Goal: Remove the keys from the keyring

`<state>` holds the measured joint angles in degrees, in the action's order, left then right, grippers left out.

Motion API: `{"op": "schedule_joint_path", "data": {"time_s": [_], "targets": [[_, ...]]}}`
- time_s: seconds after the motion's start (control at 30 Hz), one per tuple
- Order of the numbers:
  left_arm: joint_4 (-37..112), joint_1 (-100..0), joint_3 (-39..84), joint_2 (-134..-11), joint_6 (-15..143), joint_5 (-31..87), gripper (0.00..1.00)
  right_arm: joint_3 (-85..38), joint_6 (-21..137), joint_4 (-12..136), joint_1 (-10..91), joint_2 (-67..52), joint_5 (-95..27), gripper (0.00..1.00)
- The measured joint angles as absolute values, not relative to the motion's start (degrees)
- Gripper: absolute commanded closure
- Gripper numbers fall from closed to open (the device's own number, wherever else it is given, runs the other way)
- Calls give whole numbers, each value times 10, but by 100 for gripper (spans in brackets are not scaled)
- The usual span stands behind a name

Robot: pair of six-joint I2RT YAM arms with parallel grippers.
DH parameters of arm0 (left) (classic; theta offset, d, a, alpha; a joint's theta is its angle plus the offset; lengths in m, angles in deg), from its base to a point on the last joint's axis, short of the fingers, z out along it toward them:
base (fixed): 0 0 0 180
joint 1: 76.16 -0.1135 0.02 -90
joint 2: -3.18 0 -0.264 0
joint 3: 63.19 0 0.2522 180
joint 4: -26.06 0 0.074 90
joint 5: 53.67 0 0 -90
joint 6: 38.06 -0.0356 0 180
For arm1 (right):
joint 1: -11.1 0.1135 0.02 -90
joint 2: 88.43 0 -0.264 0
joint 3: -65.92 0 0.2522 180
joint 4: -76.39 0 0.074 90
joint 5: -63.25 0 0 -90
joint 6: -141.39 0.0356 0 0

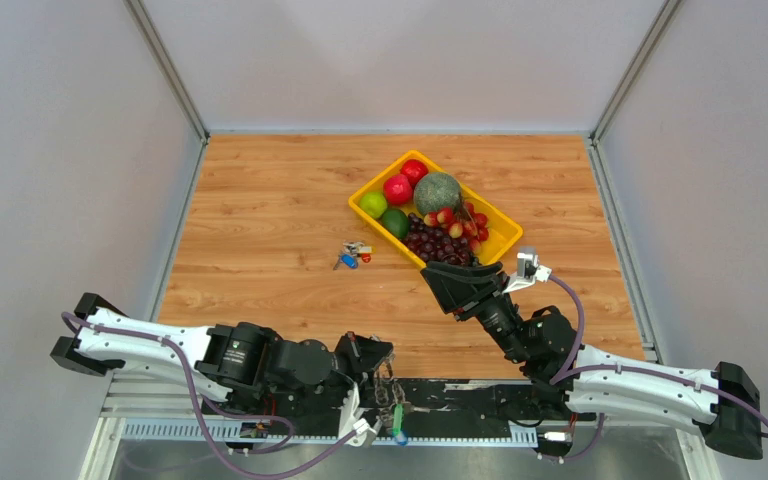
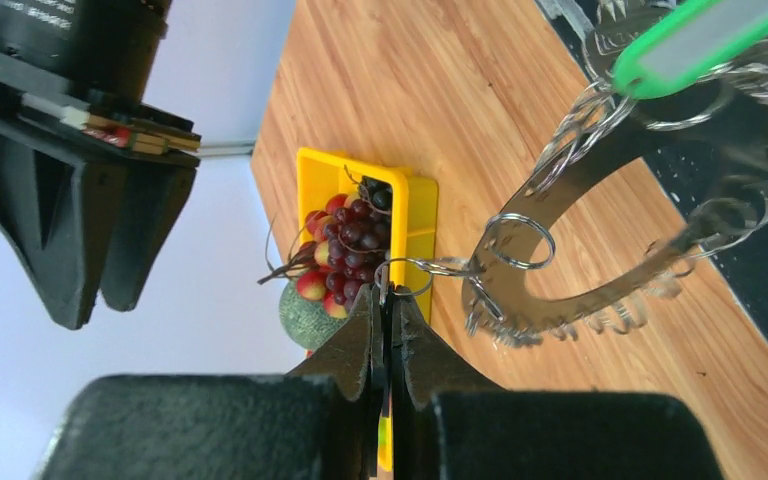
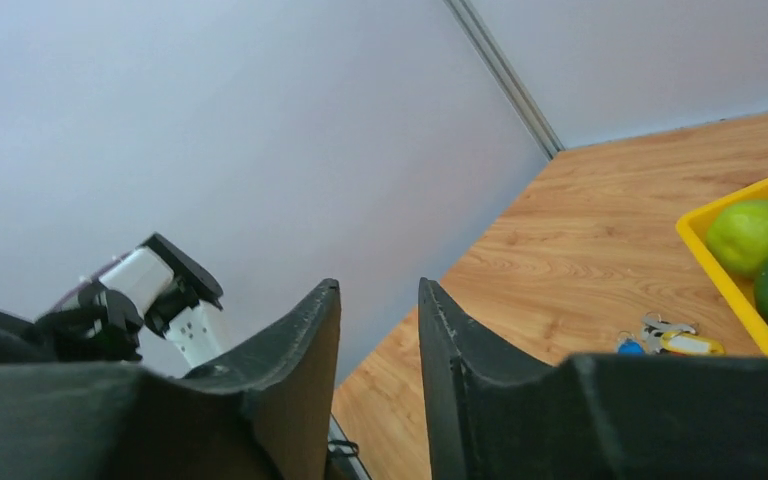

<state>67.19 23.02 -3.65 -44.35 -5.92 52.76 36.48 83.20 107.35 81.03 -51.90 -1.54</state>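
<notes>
The left hand is pressed together on a small wire loop at the edge of the keyring. That thin pinch leaves the toothed silver band free to dangle, so the pieces strung on it hang apart rather than bunched. The keyring is well apart from the yellow tray, out past the near edge of the wooden surface, on the side of the tray toward the arm bases. The green-capped key hangs on the part of the band farthest from the tray. In the top view a blue-capped key seems to hang just beyond it, though it is small there.

The right hand is spread with nothing between its fingers. It hovers just beside the tray's near corner and is tilted up toward the wall, not toward the keyring. I judge it is the free hand meant to work a key off while the left one steadies the ring. A small bunch of other keys lies just beside the tray and was most likely taken off the keyring already.
</notes>
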Motion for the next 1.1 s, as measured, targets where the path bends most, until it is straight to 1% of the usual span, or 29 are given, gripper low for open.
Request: {"op": "schedule_joint_path", "data": {"time_s": [0.03,0.1,0.3,0.5,0.57,0.63,0.8,1.1], "targets": [[673,229,-36,-437,-57,523,100,362,819,1066,810,-523,-22,55],[674,227,-36,-424,-53,514,100,356,785,1043,810,-529,-43,51],[677,227,-36,-392,-45,499,100,323,659,917,810,-555,-126,46],[689,222,-36,-390,-48,509,100,323,586,828,810,-599,-199,46],[688,217,-36,-392,-51,515,100,328,570,817,810,-613,-229,47],[688,212,-36,-394,-56,519,100,333,555,815,810,-617,-258,45],[688,203,-36,-397,-70,520,100,336,519,805,810,-587,-328,41],[691,201,-36,-398,-88,519,100,336,474,820,810,-509,-390,44]]}}
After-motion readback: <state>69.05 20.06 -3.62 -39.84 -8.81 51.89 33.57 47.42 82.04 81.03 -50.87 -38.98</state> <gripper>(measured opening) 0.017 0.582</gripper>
